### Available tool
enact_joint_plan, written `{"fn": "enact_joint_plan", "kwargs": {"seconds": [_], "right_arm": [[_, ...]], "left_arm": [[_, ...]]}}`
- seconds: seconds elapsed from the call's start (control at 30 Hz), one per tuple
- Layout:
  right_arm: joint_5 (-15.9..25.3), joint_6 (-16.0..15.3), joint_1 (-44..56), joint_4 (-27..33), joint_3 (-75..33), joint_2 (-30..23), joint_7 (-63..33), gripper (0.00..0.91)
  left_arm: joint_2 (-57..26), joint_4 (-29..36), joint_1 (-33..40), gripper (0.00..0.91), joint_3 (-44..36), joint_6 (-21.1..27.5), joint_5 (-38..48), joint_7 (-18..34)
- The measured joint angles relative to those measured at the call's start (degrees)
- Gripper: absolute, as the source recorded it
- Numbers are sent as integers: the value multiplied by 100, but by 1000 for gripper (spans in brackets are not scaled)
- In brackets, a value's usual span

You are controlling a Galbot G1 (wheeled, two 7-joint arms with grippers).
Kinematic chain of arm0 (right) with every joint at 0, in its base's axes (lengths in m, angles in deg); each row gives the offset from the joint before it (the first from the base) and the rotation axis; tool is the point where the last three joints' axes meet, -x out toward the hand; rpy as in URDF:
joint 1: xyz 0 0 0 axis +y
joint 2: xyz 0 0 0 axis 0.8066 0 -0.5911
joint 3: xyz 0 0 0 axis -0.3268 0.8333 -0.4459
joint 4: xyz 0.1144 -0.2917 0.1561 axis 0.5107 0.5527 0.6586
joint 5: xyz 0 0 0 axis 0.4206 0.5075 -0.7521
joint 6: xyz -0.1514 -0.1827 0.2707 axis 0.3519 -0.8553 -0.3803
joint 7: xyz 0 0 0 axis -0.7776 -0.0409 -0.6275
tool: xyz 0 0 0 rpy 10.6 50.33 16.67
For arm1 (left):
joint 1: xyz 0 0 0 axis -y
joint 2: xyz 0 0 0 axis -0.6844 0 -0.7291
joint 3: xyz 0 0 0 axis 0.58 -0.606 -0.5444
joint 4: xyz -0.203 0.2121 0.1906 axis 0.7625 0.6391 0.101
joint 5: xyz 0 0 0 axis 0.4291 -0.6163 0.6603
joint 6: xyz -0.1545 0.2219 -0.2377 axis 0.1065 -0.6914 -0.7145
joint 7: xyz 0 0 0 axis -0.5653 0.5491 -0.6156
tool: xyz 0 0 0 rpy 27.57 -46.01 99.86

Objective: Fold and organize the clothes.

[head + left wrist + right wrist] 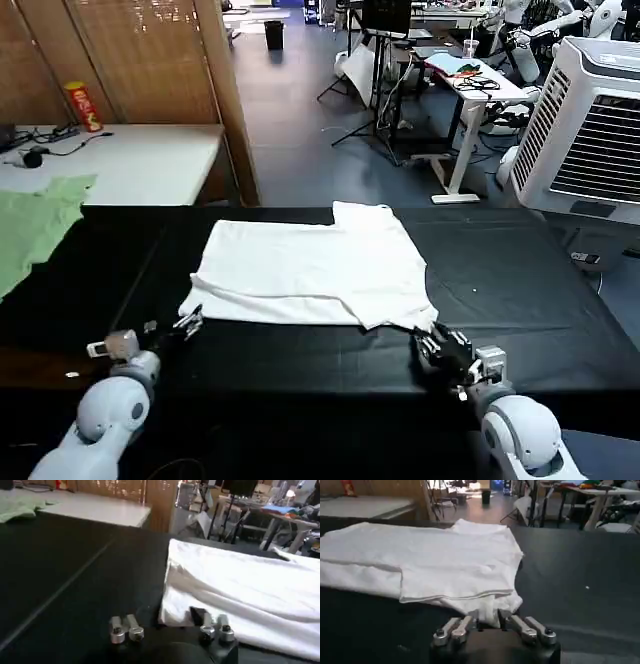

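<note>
The white T-shirt [310,265] lies partly folded, plain side up, in the middle of the black table [530,290]. My left gripper [190,320] sits low at the shirt's near left corner. In the left wrist view this gripper [170,621] is open, with the corner of the T-shirt [240,595] just ahead between its spread fingers [196,614]. My right gripper [428,343] is at the near right corner. In the right wrist view it [487,616] is shut on a bunched bit of the hem of the T-shirt [430,560].
A pale green garment [35,225] hangs over the table's far left edge. Behind it stands a white side table [140,160] with a red can [82,105]. A white air cooler [600,130] stands past the far right corner. Bare black tabletop surrounds the shirt.
</note>
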Motion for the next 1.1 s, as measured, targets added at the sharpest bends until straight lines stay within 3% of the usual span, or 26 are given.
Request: {"fn": "enact_joint_plan", "kwargs": {"seconds": [0.33, 0.7, 0.73, 0.77, 1.1], "right_arm": [[-725, -687, 393, -552, -331, 351, -549, 0], [-607, -839, 1470, -1433, -655, 365, -477, 0], [-589, -866, 1533, -1490, -689, 372, -451, 176], [-564, -879, 1593, -1549, -726, 380, -414, 878], [-810, -1013, 1945, -2164, -1014, 481, -418, 878]], "left_arm": [[-343, 278, -282, 0, 27, 186, -98, 110], [-941, 1236, -1364, 0, 345, 300, -153, 369], [-981, 1338, -1492, 878, 389, 295, -153, 371], [-1017, 1435, -1643, 878, 436, 292, -152, 377], [-976, 2008, -2405, 878, 764, 584, -11, 796]]}}
